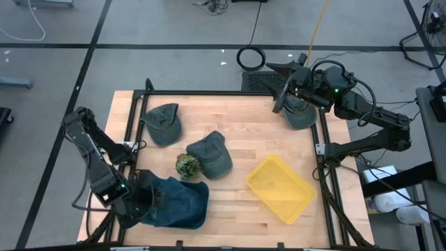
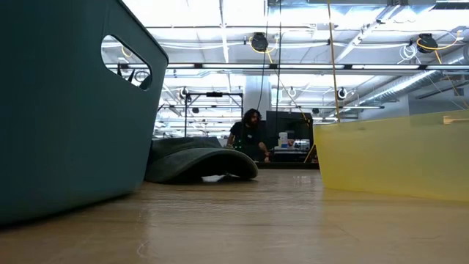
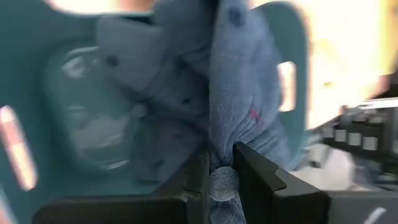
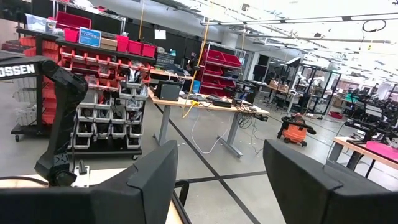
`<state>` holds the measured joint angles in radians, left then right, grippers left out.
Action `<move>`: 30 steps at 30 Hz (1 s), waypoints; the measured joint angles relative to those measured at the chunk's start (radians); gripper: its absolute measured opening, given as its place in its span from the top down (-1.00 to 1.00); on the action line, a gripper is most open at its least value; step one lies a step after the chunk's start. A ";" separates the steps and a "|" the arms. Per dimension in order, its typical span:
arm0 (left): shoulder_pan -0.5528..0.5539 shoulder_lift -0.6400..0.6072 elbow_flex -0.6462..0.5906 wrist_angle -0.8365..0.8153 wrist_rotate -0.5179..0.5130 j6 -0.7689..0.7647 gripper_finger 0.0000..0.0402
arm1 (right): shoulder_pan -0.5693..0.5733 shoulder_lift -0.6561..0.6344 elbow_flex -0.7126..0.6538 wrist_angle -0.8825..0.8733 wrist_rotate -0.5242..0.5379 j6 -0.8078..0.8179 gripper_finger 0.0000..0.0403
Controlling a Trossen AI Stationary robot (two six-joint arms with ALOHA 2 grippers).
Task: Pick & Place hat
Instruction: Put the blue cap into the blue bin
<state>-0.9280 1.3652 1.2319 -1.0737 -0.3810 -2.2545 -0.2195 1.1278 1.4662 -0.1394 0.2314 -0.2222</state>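
My left gripper (image 3: pixel 221 165) pinches a blue denim hat (image 3: pixel 205 93) over the dark teal plastic bin (image 1: pixel 174 202) at the near left. My right gripper (image 4: pixel 221 180) hangs open at the far right corner, its fingers in view.

On the bench (image 1: pixel 237 125), the tub (image 1: pixel 182 203) sits at the front left with a hat (image 3: pixel 249 106) held over it. The tray (image 1: pixel 280 188) lies front right. One hat lies mid-bench, one at the back left, another (image 1: pixel 302 115) at the back right corner
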 joint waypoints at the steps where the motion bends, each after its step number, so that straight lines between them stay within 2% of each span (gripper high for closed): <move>1: 0.000 0.015 0.000 -0.003 0.021 -0.001 0.72 | 0.000 0.000 0.000 0.000 0.000 0.000 -0.11; 9: 0.037 0.130 0.000 -0.044 0.080 -0.025 0.72 | 0.000 0.000 0.000 0.000 0.000 0.000 -0.11; 18: 0.112 0.267 0.000 -0.076 0.236 0.086 0.72 | 0.000 0.000 0.000 -0.007 0.000 0.001 -0.11; 25: 0.157 0.382 0.000 -0.069 0.276 0.126 0.72 | 0.000 0.000 0.000 -0.032 -0.001 0.063 -0.11; 30: 0.183 0.469 0.000 0.001 0.288 0.182 0.72 | 0.000 0.000 0.000 -0.037 -0.001 0.064 -0.11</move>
<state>-0.7450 1.8340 1.2320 -1.0726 -0.0932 -2.0721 -0.2195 1.1278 1.4662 -0.1768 0.2306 -0.1583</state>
